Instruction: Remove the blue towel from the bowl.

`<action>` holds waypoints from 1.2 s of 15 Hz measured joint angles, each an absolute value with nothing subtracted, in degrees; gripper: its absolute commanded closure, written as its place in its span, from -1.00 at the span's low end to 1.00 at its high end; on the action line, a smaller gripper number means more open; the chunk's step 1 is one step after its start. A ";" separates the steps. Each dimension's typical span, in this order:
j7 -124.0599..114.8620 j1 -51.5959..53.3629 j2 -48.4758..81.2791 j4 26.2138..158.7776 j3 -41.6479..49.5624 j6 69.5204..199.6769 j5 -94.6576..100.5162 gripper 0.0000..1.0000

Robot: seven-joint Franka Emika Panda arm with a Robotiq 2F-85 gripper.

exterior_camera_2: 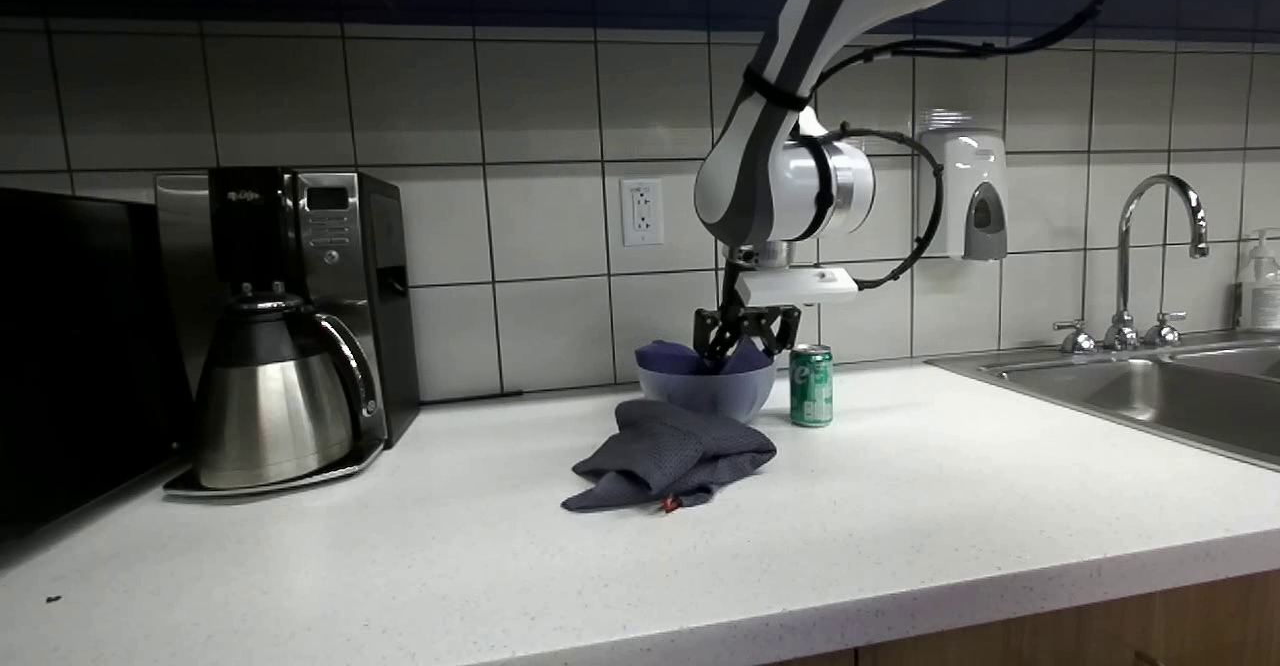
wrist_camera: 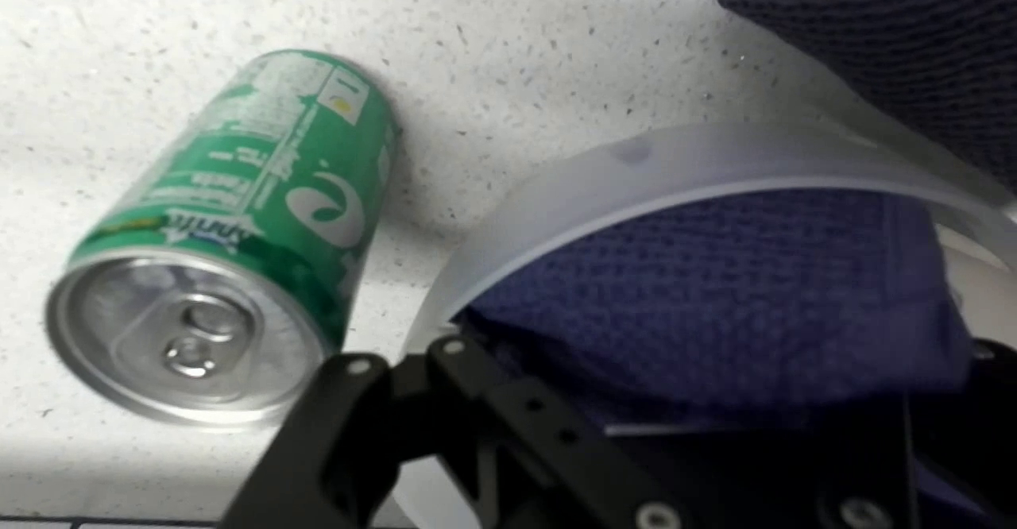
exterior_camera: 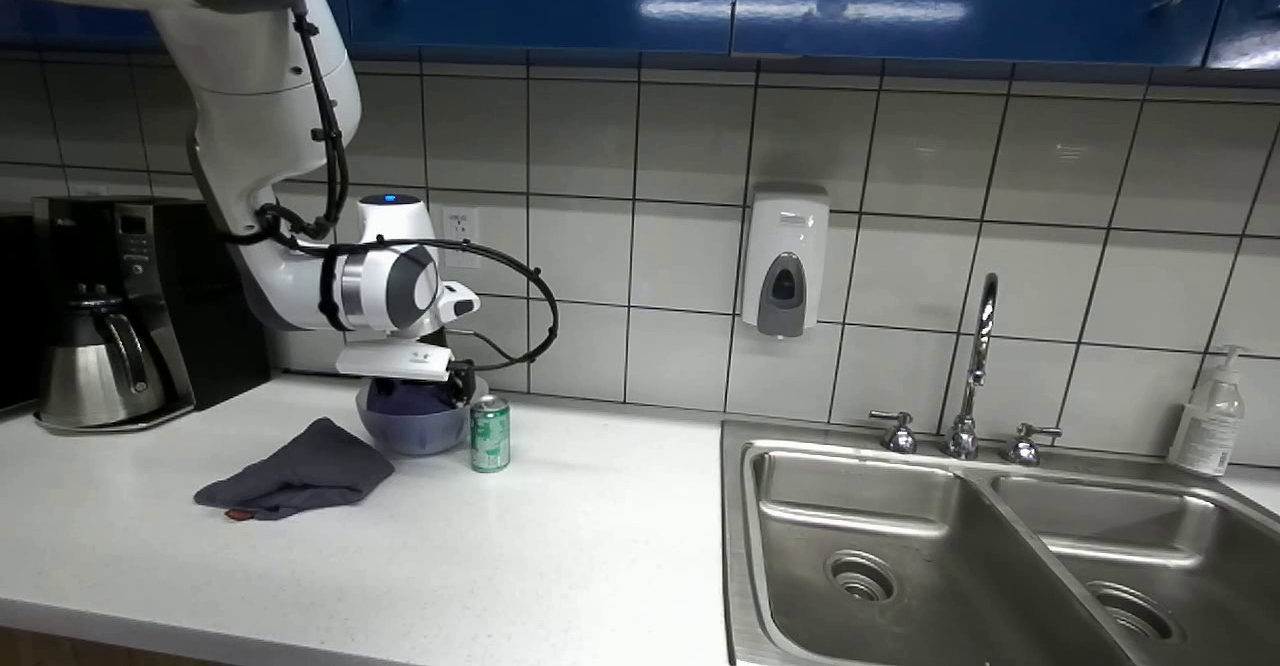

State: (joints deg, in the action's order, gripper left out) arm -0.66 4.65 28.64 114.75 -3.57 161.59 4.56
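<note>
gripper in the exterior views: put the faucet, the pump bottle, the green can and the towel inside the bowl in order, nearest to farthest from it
1. Towel, inside the bowl
2. Green can, upright, right of the bowl
3. Faucet, behind the sink
4. Pump bottle, farther right, beyond the faucet

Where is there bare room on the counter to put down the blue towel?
Bare counter: between green can and sink; between coffee maker and grey towel. Crowded: around the bowl, with can and grey towel close.
</note>
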 measured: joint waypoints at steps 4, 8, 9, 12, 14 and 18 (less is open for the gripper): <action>-0.02 4.66 28.64 114.50 -3.57 161.59 4.57 0.60; 0.56 4.69 28.64 114.22 -3.57 161.59 4.59 1.00; 0.66 4.69 28.64 114.22 -3.57 161.59 4.59 1.00; 0.69 4.72 28.62 114.22 -3.52 161.59 4.75 0.99; 0.69 5.00 28.42 114.36 -3.23 161.59 4.87 0.99; 0.68 5.66 26.24 115.61 -2.72 161.75 4.87 0.99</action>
State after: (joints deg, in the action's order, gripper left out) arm 0.68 5.66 26.24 115.61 -2.72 161.75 4.87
